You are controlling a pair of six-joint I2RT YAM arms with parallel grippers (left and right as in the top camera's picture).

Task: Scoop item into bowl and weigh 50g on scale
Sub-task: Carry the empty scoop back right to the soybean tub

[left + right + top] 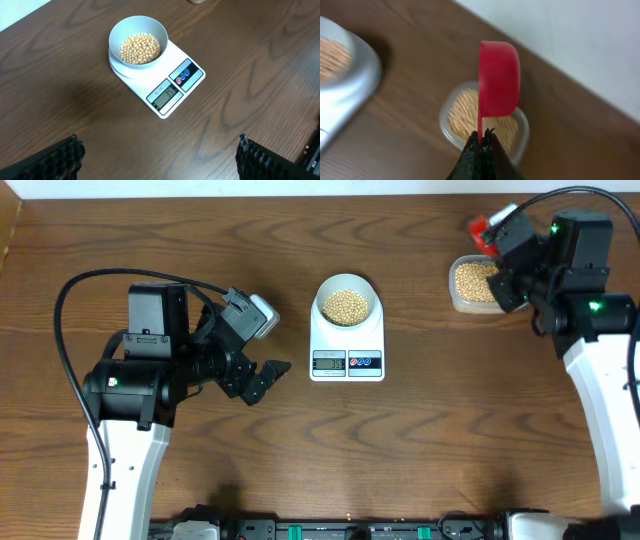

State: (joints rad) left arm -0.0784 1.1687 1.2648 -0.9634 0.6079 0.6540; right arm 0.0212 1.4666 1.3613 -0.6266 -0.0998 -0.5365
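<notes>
The pale bowl (346, 283) holds tan beans (346, 306) and sits on the white scale (322, 340) at the table's middle. From the left wrist, bowl (116, 35), beans (140, 48) and scale (145, 82) lie ahead, its display lit. My left gripper (270, 377) rests left of the scale, wide open and holding nothing (158, 142). My right gripper (505, 242) is shut on the handle of a red scoop (498, 80), held tilted above a clear tub (522, 131) of beans (462, 112). The scoop's inside is hidden.
The clear tub (456, 298) stands at the far right, near the table's back edge. A black cable (68, 292) loops over the left arm. Dark equipment (350, 530) lines the front edge. The white wall (580, 40) rises just beyond the tub.
</notes>
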